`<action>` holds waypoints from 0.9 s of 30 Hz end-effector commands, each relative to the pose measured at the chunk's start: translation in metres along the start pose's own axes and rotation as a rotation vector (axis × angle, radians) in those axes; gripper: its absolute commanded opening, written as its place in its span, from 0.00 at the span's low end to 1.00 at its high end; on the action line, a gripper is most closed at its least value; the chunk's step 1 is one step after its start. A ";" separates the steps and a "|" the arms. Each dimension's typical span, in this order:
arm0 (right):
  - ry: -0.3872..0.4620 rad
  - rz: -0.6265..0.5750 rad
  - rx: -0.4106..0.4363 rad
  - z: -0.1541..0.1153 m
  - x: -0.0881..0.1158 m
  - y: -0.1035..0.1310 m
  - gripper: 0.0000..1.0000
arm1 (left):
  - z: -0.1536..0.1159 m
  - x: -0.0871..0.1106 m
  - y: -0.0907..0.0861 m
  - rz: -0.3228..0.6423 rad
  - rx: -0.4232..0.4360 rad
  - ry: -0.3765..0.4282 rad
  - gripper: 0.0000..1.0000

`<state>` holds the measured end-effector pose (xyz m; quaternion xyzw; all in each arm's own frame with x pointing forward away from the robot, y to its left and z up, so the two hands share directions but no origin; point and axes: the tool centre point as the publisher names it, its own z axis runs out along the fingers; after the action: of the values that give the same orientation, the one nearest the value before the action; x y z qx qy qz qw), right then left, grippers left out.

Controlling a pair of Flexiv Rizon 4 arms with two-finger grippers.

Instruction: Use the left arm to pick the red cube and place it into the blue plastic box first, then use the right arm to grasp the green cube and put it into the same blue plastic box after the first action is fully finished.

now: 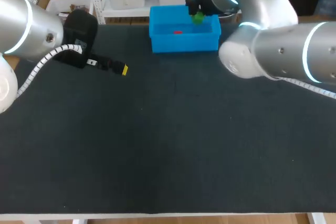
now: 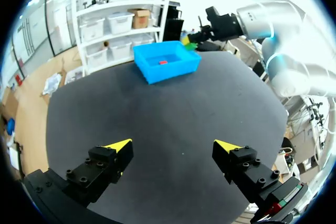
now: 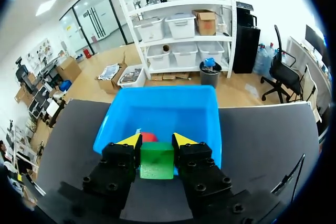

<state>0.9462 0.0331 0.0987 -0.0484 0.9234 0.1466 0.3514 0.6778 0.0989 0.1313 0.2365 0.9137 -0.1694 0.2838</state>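
The blue plastic box [image 1: 185, 38] stands at the table's far edge, with the red cube [image 1: 177, 32] lying inside it. My right gripper [image 1: 197, 14] hovers over the box's near-right rim, shut on the green cube [image 1: 198, 18]. In the right wrist view the green cube [image 3: 156, 160] sits clamped between both fingers of the right gripper [image 3: 156, 141], above the box [image 3: 157, 109], and the red cube [image 3: 148, 136] peeks out just ahead of it. My left gripper [image 1: 118, 68] rests open over the table's far left. In the left wrist view the left gripper [image 2: 173, 146] holds nothing; the box [image 2: 167, 61] lies far ahead.
The dark table mat [image 1: 168, 145] stretches bare from the box to the front edge. My right arm's large links [image 1: 283, 51] hang over the table's far right.
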 end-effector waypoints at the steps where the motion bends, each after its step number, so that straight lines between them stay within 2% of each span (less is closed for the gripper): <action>1: 0.021 -0.003 -0.002 0.021 -0.011 0.002 0.00 | 0.000 0.000 0.001 0.002 0.006 -0.002 1.00; 11: 0.044 0.009 0.012 0.040 -0.014 -0.003 0.00 | 0.000 0.000 0.001 0.002 0.006 -0.002 1.00; 25: 0.099 0.013 0.056 0.053 -0.004 -0.011 0.00 | 0.000 0.000 0.001 0.002 0.006 -0.002 1.00; 26: 0.101 0.013 0.055 0.053 -0.004 -0.011 0.13 | 0.000 0.000 0.001 0.002 0.006 -0.002 1.00; 27: 0.103 0.012 0.055 0.052 -0.003 -0.011 0.38 | 0.000 0.000 0.001 0.002 0.006 -0.002 1.00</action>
<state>0.9823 0.0377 0.0594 -0.0396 0.9431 0.1208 0.3073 0.6778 0.0989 0.1312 0.2365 0.9137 -0.1694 0.2838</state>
